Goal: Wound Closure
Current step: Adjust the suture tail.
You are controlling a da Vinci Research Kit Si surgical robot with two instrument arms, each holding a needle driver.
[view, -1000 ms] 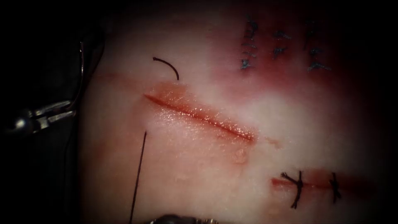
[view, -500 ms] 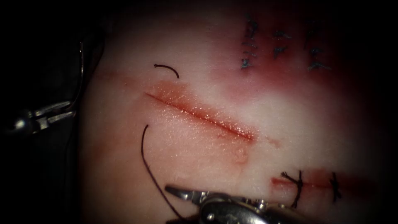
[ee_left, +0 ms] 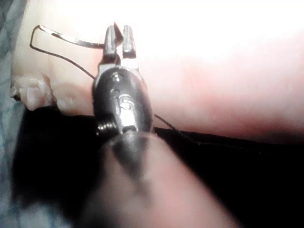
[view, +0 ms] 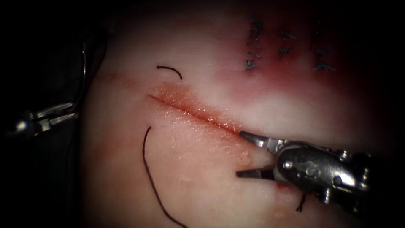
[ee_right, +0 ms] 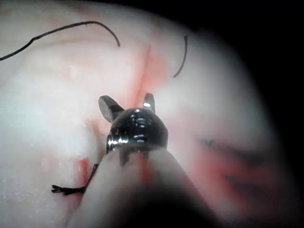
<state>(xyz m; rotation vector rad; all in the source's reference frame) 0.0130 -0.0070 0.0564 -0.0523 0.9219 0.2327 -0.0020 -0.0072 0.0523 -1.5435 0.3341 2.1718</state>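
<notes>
Holding needle (view: 83, 76) near its tip, left tool (view: 63, 115) clamped, off tissue's (view: 202, 177) left edge | right tool (view: 251, 156) gaping, empty, at cut's (view: 194, 112) right end | thread (view: 149, 177) slack left of cut.

The right pincer (view: 244, 154), barely showing at the six o'clock edge a second ago, has travelled toward three o'clock and now spreads its jaws over the cut's (view: 198, 114) right end. The thread (view: 149, 173), formerly straight, now lies curved.
</notes>
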